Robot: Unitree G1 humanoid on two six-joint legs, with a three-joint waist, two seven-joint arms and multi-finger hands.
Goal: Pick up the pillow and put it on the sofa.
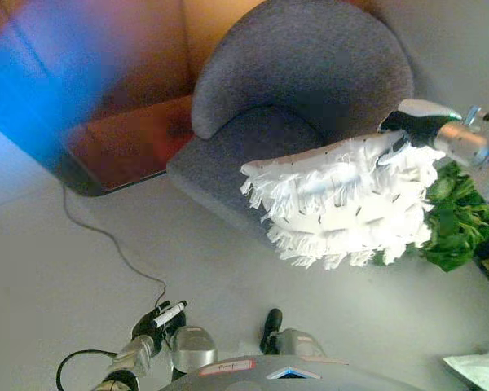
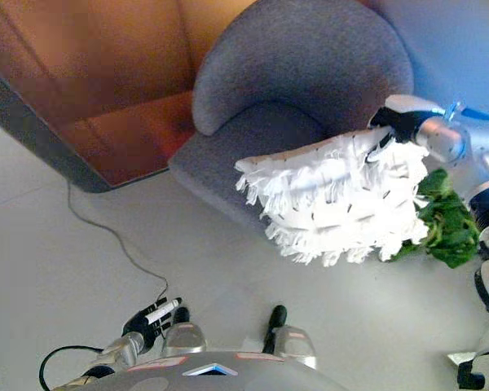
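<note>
Bright even light, soft blur throughout, faint shadows

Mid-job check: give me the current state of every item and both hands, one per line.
pillow: held in the air over the sofa's front edge.
sofa: seat empty.
right hand: fingers shut on the pillow's top edge.
left hand: low, idle, holding nothing.
plant: behind pillow, partly hidden.

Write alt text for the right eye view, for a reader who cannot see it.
The robot's right hand grips a white fringed pillow by its upper edge and holds it in the air at the front edge of a grey rounded sofa. A green leafy plant shows behind the pillow, and the left hand hangs low over the pale floor.
</note>
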